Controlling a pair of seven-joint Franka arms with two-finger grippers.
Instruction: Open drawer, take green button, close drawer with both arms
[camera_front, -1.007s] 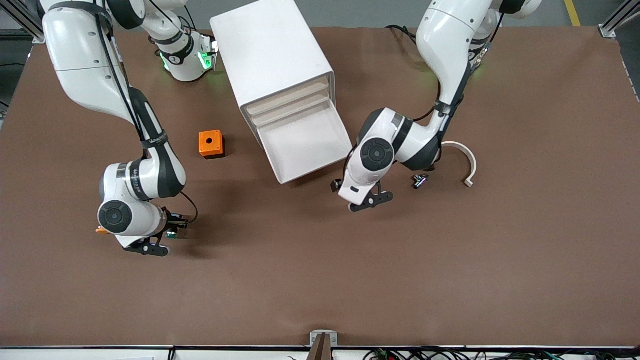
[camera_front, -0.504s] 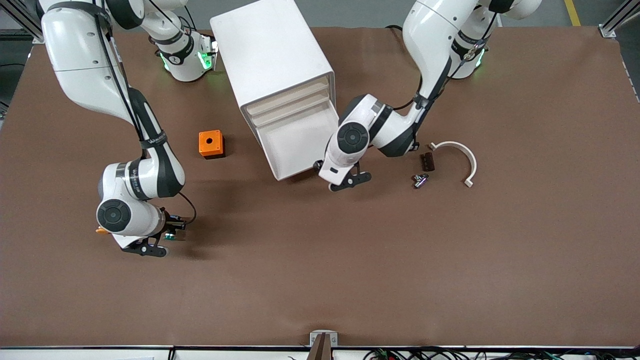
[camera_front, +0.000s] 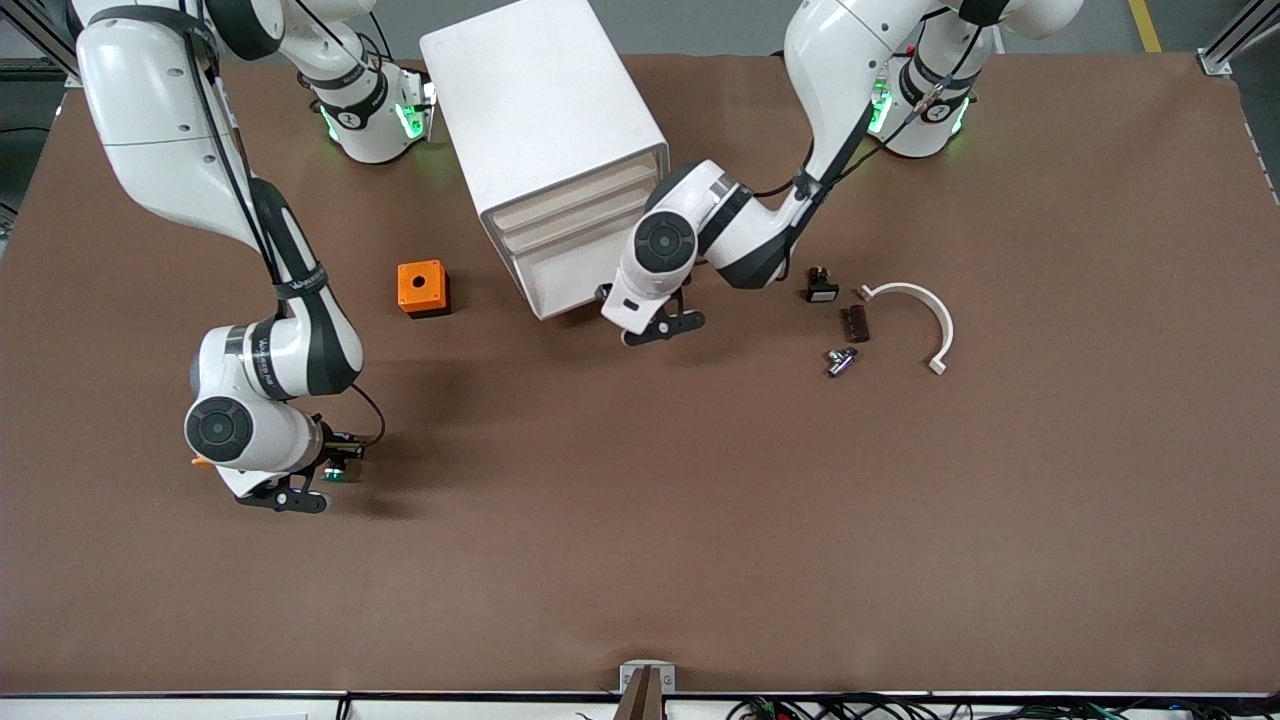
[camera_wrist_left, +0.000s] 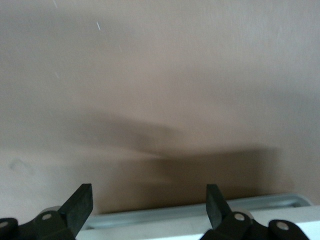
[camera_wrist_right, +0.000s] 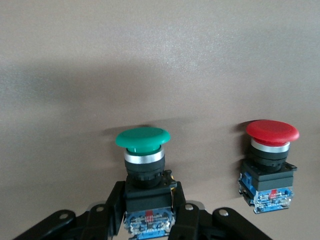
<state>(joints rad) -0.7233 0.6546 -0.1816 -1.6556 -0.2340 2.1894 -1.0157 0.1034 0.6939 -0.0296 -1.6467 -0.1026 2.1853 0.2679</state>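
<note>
The green-capped button (camera_wrist_right: 142, 139) with its black-and-blue body stands upright between my right gripper's fingers (camera_wrist_right: 113, 205). My right gripper (camera_front: 338, 462) is shut on the button (camera_front: 333, 472), low over the table toward the right arm's end. The white cabinet (camera_front: 545, 110) stands at the back, and its lowest drawer (camera_front: 565, 285) is pushed only partly in. My left gripper (camera_front: 612, 298) is open and empty against the drawer front. In the left wrist view its open fingers (camera_wrist_left: 80, 202) straddle the drawer's white edge (camera_wrist_left: 200, 220).
A red-capped button (camera_wrist_right: 270, 134) stands on the table beside the green one. An orange box with a round hole (camera_front: 423, 287) lies beside the cabinet. A white curved piece (camera_front: 925, 310), a small black part (camera_front: 821, 287), a brown piece (camera_front: 854, 323) and a small metal part (camera_front: 840, 361) lie toward the left arm's end.
My left gripper has moved toward the cabinet with the drawer front, and the open drawer has slid only partly in. My right gripper has shifted slightly with the green button.
</note>
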